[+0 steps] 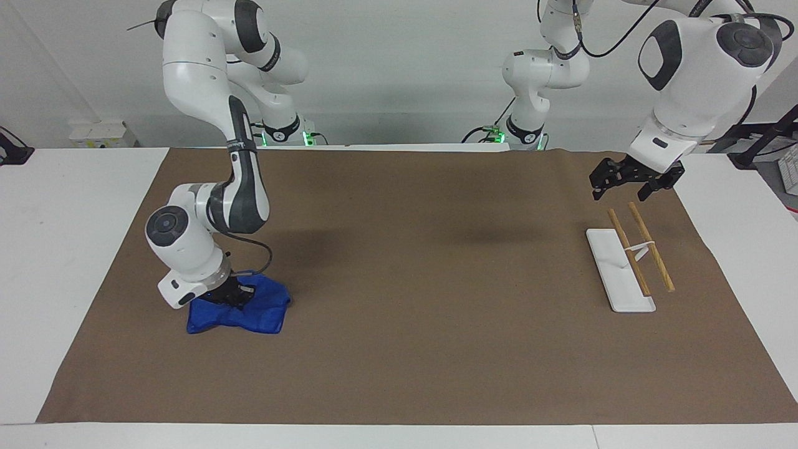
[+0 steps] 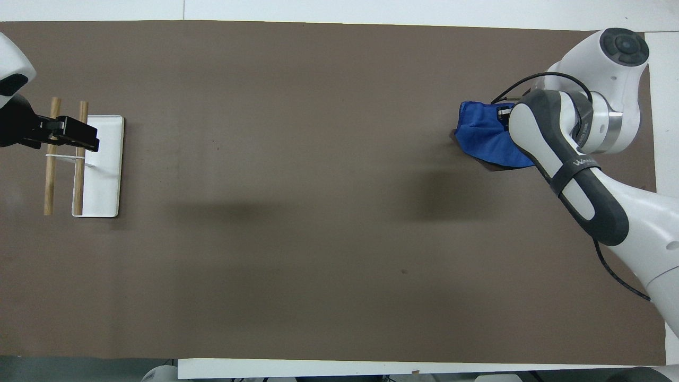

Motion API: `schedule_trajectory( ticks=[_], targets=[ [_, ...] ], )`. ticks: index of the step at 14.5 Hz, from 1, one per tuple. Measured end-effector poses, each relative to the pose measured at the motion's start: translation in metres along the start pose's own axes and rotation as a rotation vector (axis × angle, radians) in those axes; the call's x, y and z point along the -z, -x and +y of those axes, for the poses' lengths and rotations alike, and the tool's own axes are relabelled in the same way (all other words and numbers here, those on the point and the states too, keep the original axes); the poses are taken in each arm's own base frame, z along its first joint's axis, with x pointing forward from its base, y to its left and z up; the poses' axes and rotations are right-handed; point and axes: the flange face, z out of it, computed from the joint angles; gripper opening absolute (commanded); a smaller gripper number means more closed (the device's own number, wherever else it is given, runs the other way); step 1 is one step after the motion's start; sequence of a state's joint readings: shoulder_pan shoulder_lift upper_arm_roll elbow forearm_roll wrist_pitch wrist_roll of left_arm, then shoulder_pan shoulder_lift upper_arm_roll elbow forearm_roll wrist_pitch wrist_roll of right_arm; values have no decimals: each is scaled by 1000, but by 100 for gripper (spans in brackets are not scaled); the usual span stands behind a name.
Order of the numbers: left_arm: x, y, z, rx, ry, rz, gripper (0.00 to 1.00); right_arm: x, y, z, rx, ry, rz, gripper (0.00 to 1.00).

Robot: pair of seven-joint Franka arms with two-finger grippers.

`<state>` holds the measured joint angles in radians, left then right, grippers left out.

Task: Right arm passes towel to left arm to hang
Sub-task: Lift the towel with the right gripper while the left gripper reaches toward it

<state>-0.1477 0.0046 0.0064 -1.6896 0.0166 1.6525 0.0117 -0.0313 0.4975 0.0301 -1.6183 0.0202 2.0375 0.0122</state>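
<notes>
The blue towel is bunched on the brown mat toward the right arm's end of the worktop, its long axis running along the table's length. It is pinched from above at its top by the right gripper, directly over it. The left gripper, fingers spread, waits over the wooden-rod rack at the other end, well apart.

Partial lettering "WA" on right arm band
</notes>
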Motion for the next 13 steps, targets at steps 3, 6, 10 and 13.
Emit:
schedule_trajectory(
  ticks=[3, 6, 10, 13],
  targets=[
    [0, 0, 0, 0, 0, 0, 99, 35, -3, -15, -25, -76, -45, 0],
    [0, 0, 1, 3, 1, 0, 99, 63, -1, -48, -106, -130, -94, 0],
    [0, 0, 4, 59, 27, 0, 99, 93, 7, -120, -290, -340, -162, 0],
    [0, 0, 17, 200, 92, -10, 99, 115, 15, -152, -418, -508, -228, 0]
  ],
)
